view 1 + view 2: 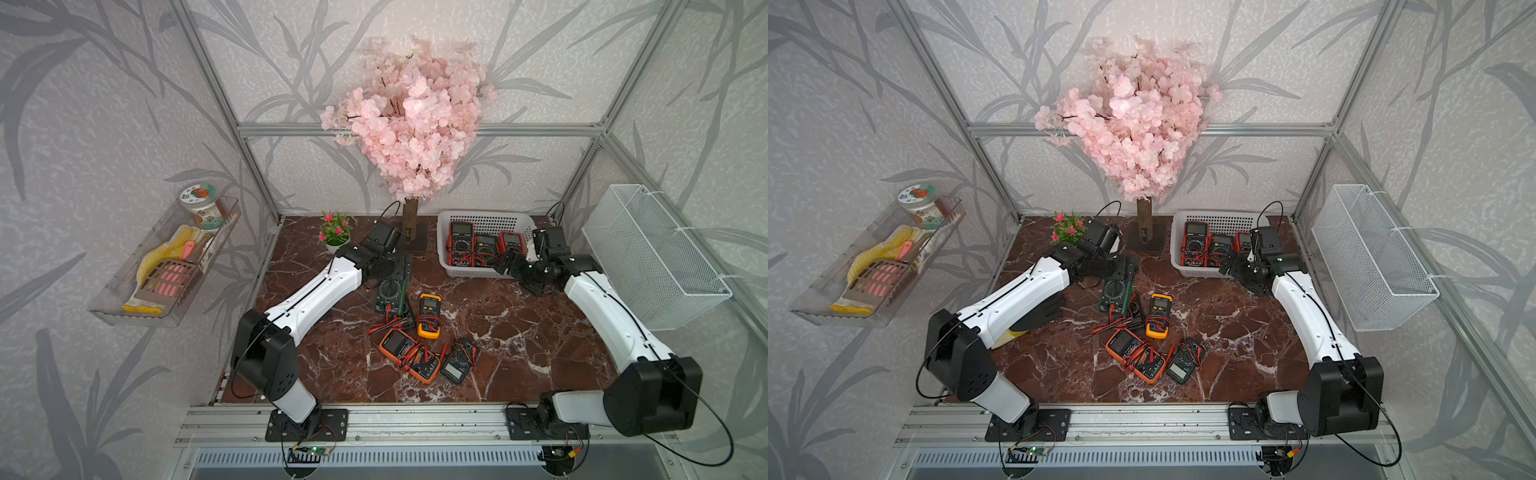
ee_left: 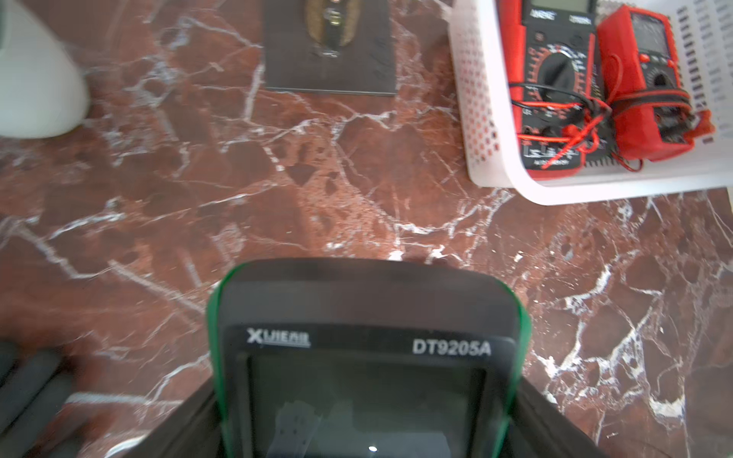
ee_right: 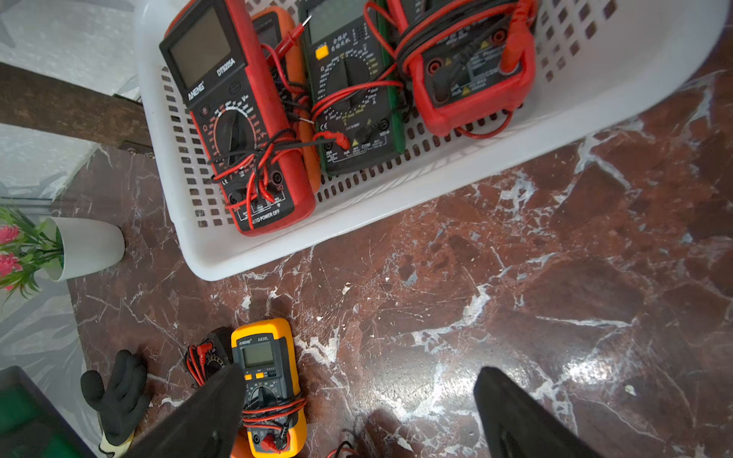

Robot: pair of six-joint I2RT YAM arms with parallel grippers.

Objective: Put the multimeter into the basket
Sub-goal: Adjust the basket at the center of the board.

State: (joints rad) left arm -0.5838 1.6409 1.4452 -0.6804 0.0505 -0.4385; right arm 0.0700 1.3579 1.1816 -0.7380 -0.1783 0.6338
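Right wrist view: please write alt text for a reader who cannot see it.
A white perforated basket holds several multimeters wrapped in red and black leads, on a red marble table. Nearer the camera, the open, empty jaws frame bare tabletop, a yellow multimeter beside one. A black glove and potted plant lie nearby.

This is a robotics lab cell dressed as a home corner: an aluminium frame (image 1: 540,129) carries leaf-patterned wall panels (image 1: 104,124), a left arm (image 1: 316,291) and a right arm (image 1: 602,307) are bolted to a rail (image 1: 415,419) fronting a marble-look tabletop (image 1: 519,332), with an artificial blossom tree (image 1: 415,116) on it.
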